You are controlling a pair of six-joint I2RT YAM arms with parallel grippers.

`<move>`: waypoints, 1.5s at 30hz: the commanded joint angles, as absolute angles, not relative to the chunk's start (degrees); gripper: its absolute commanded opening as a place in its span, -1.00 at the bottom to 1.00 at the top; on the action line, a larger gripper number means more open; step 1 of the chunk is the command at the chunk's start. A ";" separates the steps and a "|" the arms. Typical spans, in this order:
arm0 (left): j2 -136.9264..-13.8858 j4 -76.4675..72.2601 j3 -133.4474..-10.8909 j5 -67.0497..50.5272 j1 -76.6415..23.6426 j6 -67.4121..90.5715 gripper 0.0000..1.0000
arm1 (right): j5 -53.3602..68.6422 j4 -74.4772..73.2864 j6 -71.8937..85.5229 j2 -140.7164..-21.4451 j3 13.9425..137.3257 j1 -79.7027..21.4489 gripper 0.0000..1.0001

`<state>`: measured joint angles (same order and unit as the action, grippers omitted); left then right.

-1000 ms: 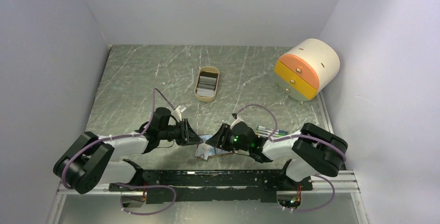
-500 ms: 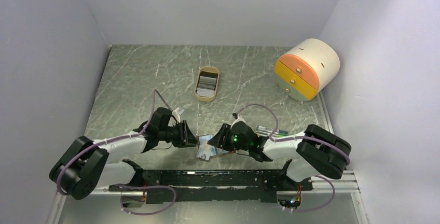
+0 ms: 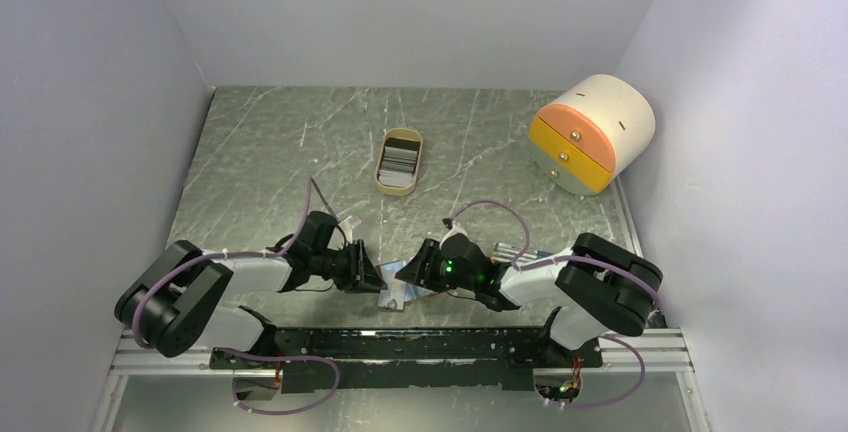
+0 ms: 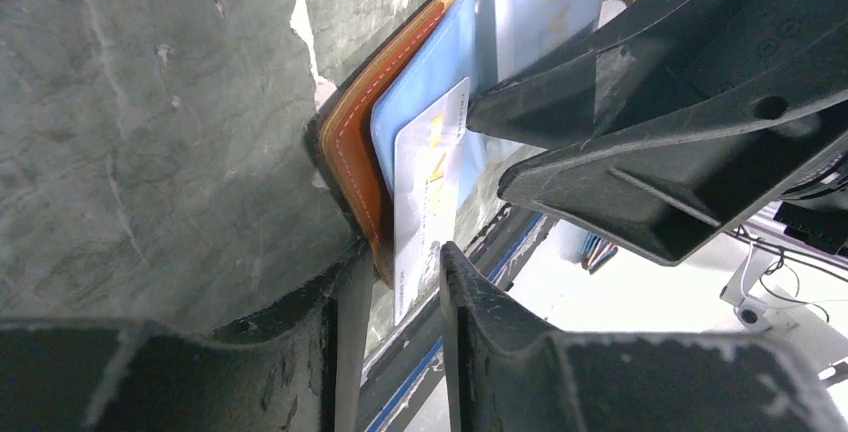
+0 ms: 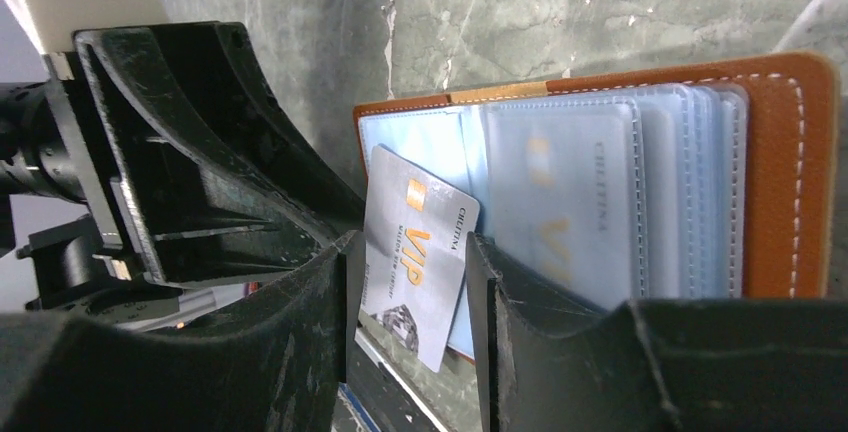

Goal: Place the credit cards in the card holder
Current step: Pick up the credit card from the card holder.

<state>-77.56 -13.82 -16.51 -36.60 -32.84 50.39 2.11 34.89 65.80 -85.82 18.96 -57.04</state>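
Note:
The brown card holder (image 3: 398, 295) lies open near the table's front edge, between both grippers. It shows blue-clear sleeves in the right wrist view (image 5: 790, 172) and the left wrist view (image 4: 350, 142). A grey-white "VIP" credit card (image 5: 425, 222) sticks out askew from its left corner. My left gripper (image 4: 395, 257) is still partly open around that card (image 4: 428, 202), with the holder's corner also between the jaws. In the top view the left gripper (image 3: 365, 274) faces the right one. My right gripper (image 5: 410, 247) is slightly open, its jaws either side of the card, not gripping it.
A small oval tray (image 3: 400, 162) with more cards stands mid-table. A round cream drawer unit with orange fronts (image 3: 592, 132) stands at the back right. Thin coloured pens (image 3: 520, 251) lie by the right arm. The black rail runs just below the holder.
My left gripper has moved down, closer onto the holder's left corner and the card. The right gripper has stayed almost in place.

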 commanded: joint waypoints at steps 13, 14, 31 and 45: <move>-78.16 -17.78 -17.69 -38.10 -34.96 51.90 -0.53 | 3.20 38.26 67.73 -89.46 18.88 -57.83 -0.10; -78.20 -17.34 -17.93 -37.70 -34.91 51.77 -0.55 | 3.20 38.46 67.78 -89.47 18.82 -57.85 -0.10; -73.75 -13.62 -18.06 -34.41 -34.92 52.22 -0.82 | 2.42 36.78 62.11 -82.65 17.41 -57.57 -0.07; -53.52 -7.13 -17.13 -29.64 -34.96 52.53 -0.82 | 7.07 49.27 59.75 -71.74 11.80 -56.23 -0.01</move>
<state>-57.91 -7.49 -16.88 -31.00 -34.72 52.29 5.37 43.31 58.33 -71.44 14.39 -56.77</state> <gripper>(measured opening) 0.092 0.496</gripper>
